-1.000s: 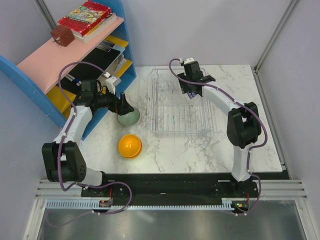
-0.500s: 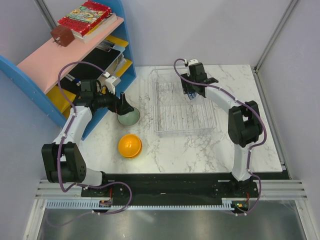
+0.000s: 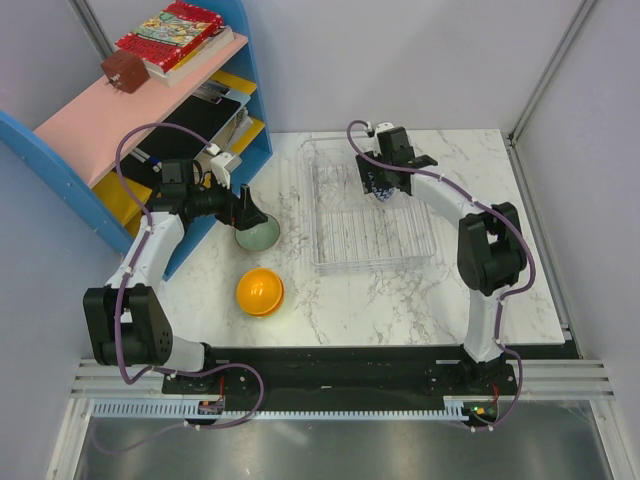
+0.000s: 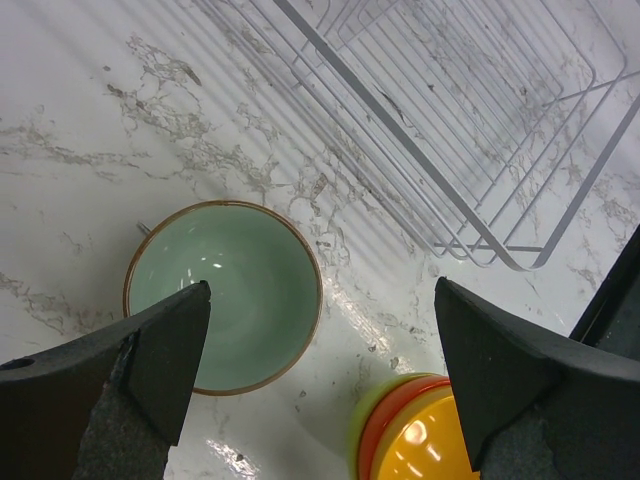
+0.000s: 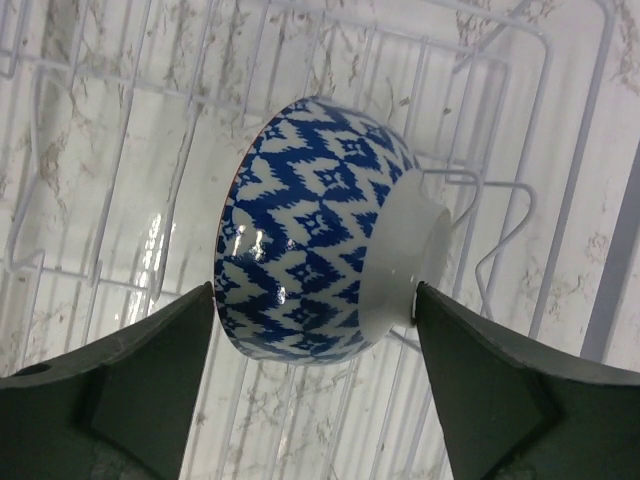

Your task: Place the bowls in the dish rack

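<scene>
Blue-and-white bowl [image 5: 320, 260] is the one being worked on. It stands on its rim inside the dish rack [image 3: 370, 265], in the rack's far half, with its foot pointing sideways among the prongs [image 5: 500, 225].

Your right gripper [image 5: 314, 290] brackets it, one finger at the rim and the other at the foot. From the wrist view I can't tell whether the fingers [image 5: 150, 380] are gripping it or have let go; both contacts are too close to call. I read this as the release step for the first bowl.

Next move, as I judge it:
- Spread the right fingers fully and confirm the bowl stays propped by the prongs on its own.
- Lift straight up past the rack's rim before swinging away. Sideways drag could tip the bowl or shove the rack.

Your left gripper [image 4: 322, 290] hangs spread wide, grasping nothing, over the pale green bowl [image 4: 225, 295]. That bowl sits upright on the table [image 4: 80, 120] just left of the rack. One finger overlaps the bowl and the other is well outside it. You'll likely need to line up one finger inside the wall and one outside before closing.

Off the rack's near-left corner sits the nested stack [image 4: 410, 440]: orange-yellow on top, red-orange and yellow-green edges showing beneath. None of those are loaded yet, so the task is at an early stage.
</scene>
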You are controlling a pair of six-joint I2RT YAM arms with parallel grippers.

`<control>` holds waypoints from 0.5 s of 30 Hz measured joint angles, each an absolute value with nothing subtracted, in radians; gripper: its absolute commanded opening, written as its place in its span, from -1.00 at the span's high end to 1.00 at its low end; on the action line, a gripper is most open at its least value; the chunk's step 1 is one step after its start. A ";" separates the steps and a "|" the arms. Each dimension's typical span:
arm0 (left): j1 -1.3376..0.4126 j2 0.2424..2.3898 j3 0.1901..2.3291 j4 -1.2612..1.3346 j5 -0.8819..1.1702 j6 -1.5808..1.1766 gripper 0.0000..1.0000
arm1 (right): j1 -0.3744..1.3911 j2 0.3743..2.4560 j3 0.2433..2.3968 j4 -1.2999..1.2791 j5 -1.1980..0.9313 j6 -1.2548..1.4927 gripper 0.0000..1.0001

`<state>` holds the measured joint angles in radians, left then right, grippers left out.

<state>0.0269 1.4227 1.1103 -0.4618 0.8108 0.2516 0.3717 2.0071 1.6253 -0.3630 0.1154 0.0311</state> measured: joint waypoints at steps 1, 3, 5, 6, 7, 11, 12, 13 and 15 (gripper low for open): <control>0.027 1.423 1.110 -0.462 0.805 0.252 -0.99 | 0.378 2.004 1.625 -0.379 0.112 0.027 -0.92; 0.027 1.425 1.110 -0.462 0.789 0.253 -0.99 | 0.390 1.995 1.625 -0.397 0.115 0.021 -0.95; 0.027 1.430 1.110 -0.462 0.776 0.253 -0.99 | 0.401 1.980 1.625 -0.413 0.127 0.018 -0.95; 0.027 1.434 1.110 -0.462 0.765 0.255 -0.99 | 0.406 1.971 1.625 -0.419 0.134 0.013 -0.95; 0.027 1.438 1.110 -0.462 0.755 0.257 -0.99 | 0.411 1.960 1.625 -0.425 0.141 0.009 -0.95; 0.027 1.456 1.110 -0.462 0.705 0.266 -0.99 | 0.427 1.912 1.626 -0.430 0.183 -0.006 -0.95; 0.027 1.462 1.110 -0.462 0.688 0.270 -0.99 | 0.430 1.901 1.628 -0.431 0.194 -0.012 -0.95; 0.027 1.468 1.110 -0.462 0.671 0.273 -0.99 | 0.432 1.890 1.631 -0.432 0.205 -0.017 -0.95; 0.027 1.486 1.110 -0.461 0.630 0.279 -0.99 | 0.432 1.865 1.637 -0.434 0.226 -0.030 -0.95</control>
